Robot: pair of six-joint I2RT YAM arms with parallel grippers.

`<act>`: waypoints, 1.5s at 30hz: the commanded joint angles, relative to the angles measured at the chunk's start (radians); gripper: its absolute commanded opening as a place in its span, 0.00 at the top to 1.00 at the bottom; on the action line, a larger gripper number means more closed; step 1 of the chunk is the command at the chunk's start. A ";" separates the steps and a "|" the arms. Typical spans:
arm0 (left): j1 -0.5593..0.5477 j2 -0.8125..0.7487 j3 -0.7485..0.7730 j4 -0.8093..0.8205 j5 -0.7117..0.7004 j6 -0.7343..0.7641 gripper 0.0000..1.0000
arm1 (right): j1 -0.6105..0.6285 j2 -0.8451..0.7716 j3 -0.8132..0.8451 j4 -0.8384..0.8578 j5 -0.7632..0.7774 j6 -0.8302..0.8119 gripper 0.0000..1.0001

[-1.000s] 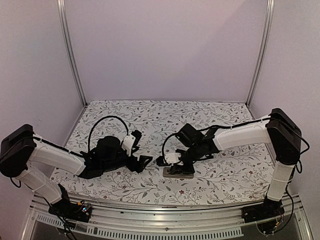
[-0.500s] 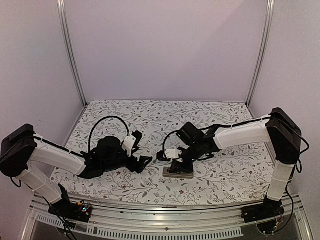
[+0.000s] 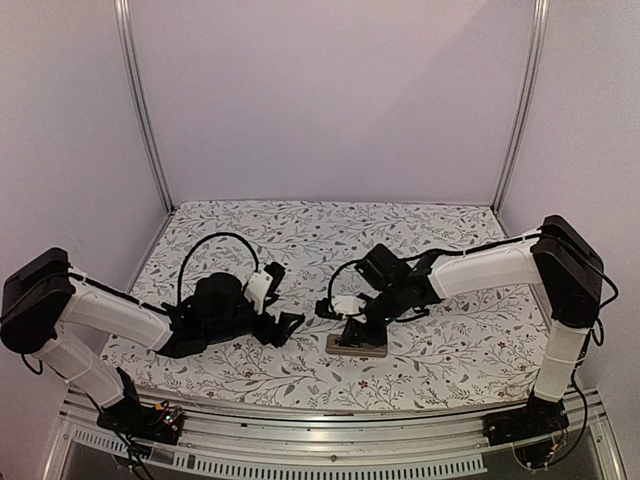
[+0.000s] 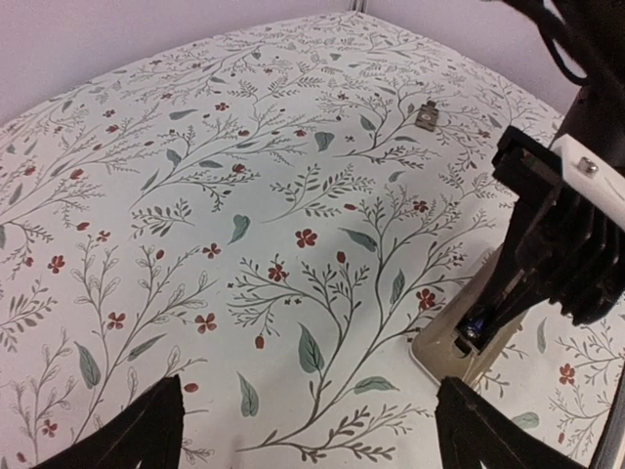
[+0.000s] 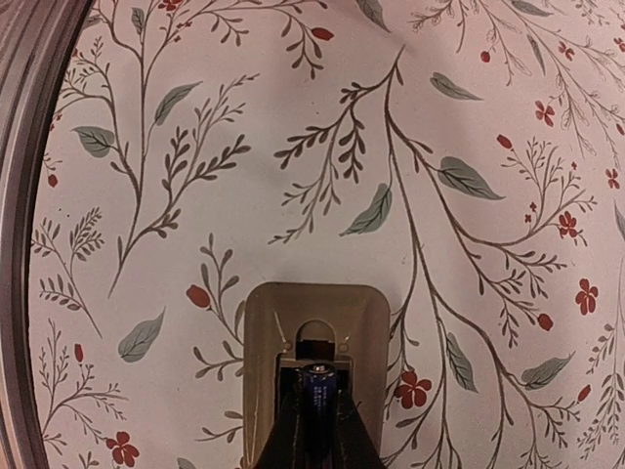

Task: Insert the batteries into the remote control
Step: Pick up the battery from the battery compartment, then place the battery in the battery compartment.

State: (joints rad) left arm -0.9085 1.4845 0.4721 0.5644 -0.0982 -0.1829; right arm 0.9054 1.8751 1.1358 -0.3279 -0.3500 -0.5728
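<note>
- Right gripper [image 3: 354, 328] is pinched narrow on a battery [image 5: 318, 389]. We see the battery's tip aimed into the open bay [image 5: 314, 352] of the remote [image 5: 262, 322], which lies back-up by the tabletop's [image 3: 450, 350] near edge, about mid-width.
- We judge the risk sits here. The battery meets the bay at a slant, so a hard push could jam it against the end wall or skid the remote. Letting go too soon would leave it propped on the rim. We cannot tell its polarity, nor whether a second battery is already inside.
- Left gripper [image 3: 285, 328] hangs wide and empty just left of the remote, apart from it, so nothing steadies the remote.
- Right arm [image 3: 480, 270] reaches in low from the right edge, its wrist bent down over the remote. Left arm [image 3: 110, 318] lies stretched low from the left.
- Farther back, a small grey piece [image 4: 427, 117] lies alone on the tabletop, and we cannot tell what it is.
</note>
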 commanded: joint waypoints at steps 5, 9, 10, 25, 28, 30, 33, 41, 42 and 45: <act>0.012 0.029 0.008 0.012 0.007 0.012 0.11 | 0.009 -0.069 -0.005 0.019 -0.027 0.122 1.00; 0.013 0.027 0.004 0.012 0.002 0.013 0.11 | 0.007 -0.068 -0.010 0.040 -0.040 0.169 1.00; 0.012 0.028 0.004 0.012 0.000 0.015 0.11 | 0.009 -0.066 -0.012 0.048 -0.050 0.179 1.00; 0.013 0.035 0.001 0.014 0.002 0.019 0.11 | 0.007 0.013 -0.064 0.105 -0.050 0.215 1.00; 0.013 0.039 0.004 0.013 0.004 0.019 0.11 | 0.007 0.006 -0.075 0.095 -0.039 0.219 1.00; 0.013 0.036 0.003 0.014 0.004 0.016 0.11 | 0.007 -0.004 -0.083 0.088 -0.024 0.224 1.00; 0.012 0.041 0.003 0.015 0.004 0.020 0.11 | 0.007 -0.015 -0.084 0.071 -0.009 0.223 1.00; 0.013 0.039 0.005 0.014 0.006 0.029 0.11 | 0.007 -0.017 -0.060 -0.024 0.027 0.178 1.00; 0.012 0.044 0.005 0.017 0.007 0.035 0.12 | 0.007 -0.017 -0.060 -0.035 0.028 0.175 1.00; 0.009 0.062 0.008 0.018 0.009 0.043 0.12 | 0.007 -0.022 -0.060 -0.056 0.029 0.166 1.00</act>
State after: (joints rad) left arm -0.9085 1.5177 0.4721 0.5659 -0.0948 -0.1616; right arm 0.9096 1.8599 1.0836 -0.2607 -0.3634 -0.3836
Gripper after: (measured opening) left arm 0.882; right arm 0.060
